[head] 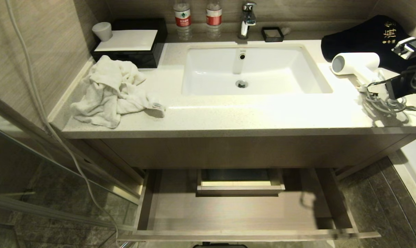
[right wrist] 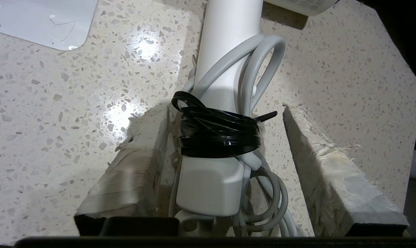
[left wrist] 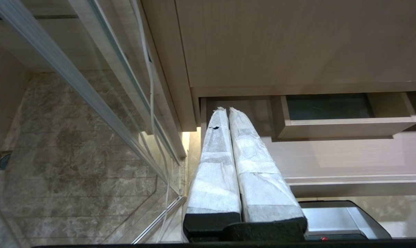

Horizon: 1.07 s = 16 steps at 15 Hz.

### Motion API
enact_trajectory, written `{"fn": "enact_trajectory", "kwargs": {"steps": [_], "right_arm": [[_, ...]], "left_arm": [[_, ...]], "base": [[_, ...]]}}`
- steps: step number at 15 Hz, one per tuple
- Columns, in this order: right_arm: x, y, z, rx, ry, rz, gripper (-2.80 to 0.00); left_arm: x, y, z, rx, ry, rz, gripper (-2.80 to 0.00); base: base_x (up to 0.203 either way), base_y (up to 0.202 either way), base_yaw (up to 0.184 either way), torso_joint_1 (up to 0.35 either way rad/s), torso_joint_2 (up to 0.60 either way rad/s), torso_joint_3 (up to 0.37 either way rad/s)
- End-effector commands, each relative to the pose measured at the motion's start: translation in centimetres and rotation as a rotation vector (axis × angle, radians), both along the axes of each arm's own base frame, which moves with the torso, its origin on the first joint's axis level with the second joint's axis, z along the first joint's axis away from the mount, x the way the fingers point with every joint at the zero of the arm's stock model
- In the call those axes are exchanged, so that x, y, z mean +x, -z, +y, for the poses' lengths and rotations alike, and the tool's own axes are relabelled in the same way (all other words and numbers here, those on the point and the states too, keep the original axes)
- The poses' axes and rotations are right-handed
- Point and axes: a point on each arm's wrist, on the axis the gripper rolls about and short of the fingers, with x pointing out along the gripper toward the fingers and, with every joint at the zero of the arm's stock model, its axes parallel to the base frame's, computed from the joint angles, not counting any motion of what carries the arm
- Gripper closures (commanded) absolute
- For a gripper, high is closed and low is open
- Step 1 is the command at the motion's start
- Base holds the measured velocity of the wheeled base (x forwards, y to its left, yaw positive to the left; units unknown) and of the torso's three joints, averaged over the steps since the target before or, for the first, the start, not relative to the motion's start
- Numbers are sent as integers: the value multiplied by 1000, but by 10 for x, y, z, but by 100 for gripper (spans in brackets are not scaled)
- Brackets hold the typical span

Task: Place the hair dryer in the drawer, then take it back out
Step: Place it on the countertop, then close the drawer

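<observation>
One sink (head: 211,69) is set in the one countertop (head: 228,117), and it serves as the landmark here. Behind the sink: one tap (head: 246,19), two water bottles (head: 182,17) (head: 213,17), and one small black dish (head: 272,34). To the left of the sink: one white towel (head: 111,91), one black box (head: 139,44) and one grey cup (head: 102,31). To the right of the sink: one hair dryer (head: 356,65) with one bundled cord (right wrist: 259,69), and one black bag (head: 366,39). Below the sink: one wide open drawer (head: 228,213) and one smaller inner drawer (head: 240,187).
</observation>
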Motion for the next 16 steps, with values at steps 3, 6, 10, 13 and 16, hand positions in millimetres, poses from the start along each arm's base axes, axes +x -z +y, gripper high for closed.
{"fn": "enact_trajectory", "kwargs": {"steps": [3,6,10,13,16], "right_arm": [[-45,-29,16,-45,-30,-77,-280],[-97,-32,32,-10,-5,-80,-280],[-158,-12,55,23,11,-37,0],[-187,6,67,36,3,3,0],[-208,25,77,15,69,49,0]], "left_arm": [[0,0,0,-1,0,3,0],[0,0,0,-1,0,3,0],[0,0,0,1,0,3,0],[0,0,0,0,0,3,0],[0,0,0,-1,0,3,0]], "base": [[0,0,0,0,0,0],[0,0,0,0,0,0],[0,0,0,0,0,0],[0,0,0,0,0,0],[0,0,0,0,0,0]]}}
